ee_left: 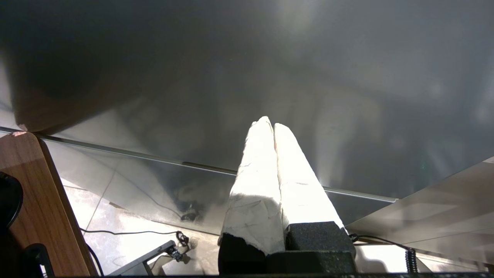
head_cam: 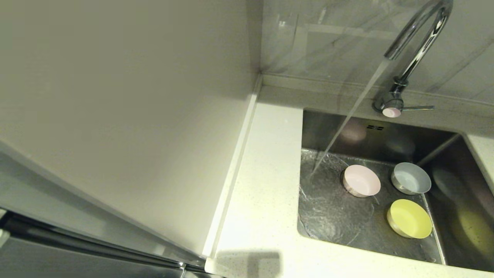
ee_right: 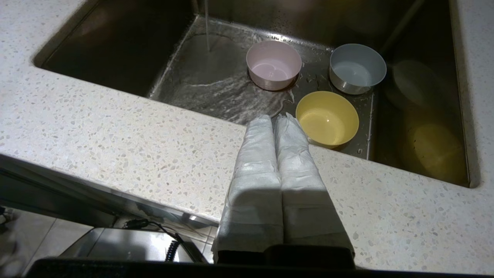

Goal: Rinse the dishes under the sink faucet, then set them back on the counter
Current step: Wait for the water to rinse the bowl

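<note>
A: Where are the dishes?

B: All three sit upright on the floor of the sink, a brushed steel basin let into the speckled white counter. In the head view the pink bowl is at about 10 o'clock of the group, the grey bowl at 2 o'clock and the yellow-green bowl at 6 o'clock, close together but apart.

A: Is the water on?

B: Yes. The chrome gooseneck faucet pours a stream that lands at 9 o'clock of the pink bowl, beside it and not in it. A rippled sheet of water spreads over the steel there. My guess is the bowls wait in the basin so each can be lifted under the stream in turn.

A: And the arms?

B: The right pincer, wrapped in white cloth-like padding, hovers over the counter's front edge with its tips pressed together, holding nothing (the yellow-green bowl is the nearest to it). The left pincer is likewise closed and empty, parked down by a dark glossy panel, well apart from the sink.

A: How would the bowls handle?

B: Smooth, round, thin-rimmed and wet, so probably slippery.
</note>
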`<state>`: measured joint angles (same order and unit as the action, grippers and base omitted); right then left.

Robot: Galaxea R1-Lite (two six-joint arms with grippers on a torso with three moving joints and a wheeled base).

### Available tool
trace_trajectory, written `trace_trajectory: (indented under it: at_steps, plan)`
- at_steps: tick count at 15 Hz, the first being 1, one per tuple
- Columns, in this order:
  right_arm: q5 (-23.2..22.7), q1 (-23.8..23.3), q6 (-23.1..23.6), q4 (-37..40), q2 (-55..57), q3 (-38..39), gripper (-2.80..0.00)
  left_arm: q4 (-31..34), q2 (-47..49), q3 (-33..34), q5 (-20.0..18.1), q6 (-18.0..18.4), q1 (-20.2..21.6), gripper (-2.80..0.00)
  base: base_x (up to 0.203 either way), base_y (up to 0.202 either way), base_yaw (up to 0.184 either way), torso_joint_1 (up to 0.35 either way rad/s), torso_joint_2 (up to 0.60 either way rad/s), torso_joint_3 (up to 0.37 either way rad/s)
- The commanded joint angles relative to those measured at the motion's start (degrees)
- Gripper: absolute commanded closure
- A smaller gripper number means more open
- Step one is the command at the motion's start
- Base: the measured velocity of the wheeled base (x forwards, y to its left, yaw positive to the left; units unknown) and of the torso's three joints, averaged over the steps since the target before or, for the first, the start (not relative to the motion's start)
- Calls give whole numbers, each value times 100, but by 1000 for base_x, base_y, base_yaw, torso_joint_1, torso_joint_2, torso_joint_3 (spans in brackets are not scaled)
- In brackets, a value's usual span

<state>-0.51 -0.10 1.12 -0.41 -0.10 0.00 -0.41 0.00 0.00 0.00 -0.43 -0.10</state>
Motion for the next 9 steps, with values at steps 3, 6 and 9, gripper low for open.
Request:
trace_trajectory:
  at_steps: [3, 6, 9]
  plan:
    - [-5, 1, 2, -2, 10, 0, 0, -2, 0, 18, 0, -1, 1, 0, 0, 0, 0, 0, 0, 0]
    - [-2, 1, 2, -2, 10, 0, 0, -2, 0, 18, 0, -1, 1, 0, 0, 0, 0, 0, 0, 0]
    - [-2, 1, 2, -2, 10, 0, 0, -2, 0, 18, 0, -1, 1, 0, 0, 0, 0, 0, 0, 0]
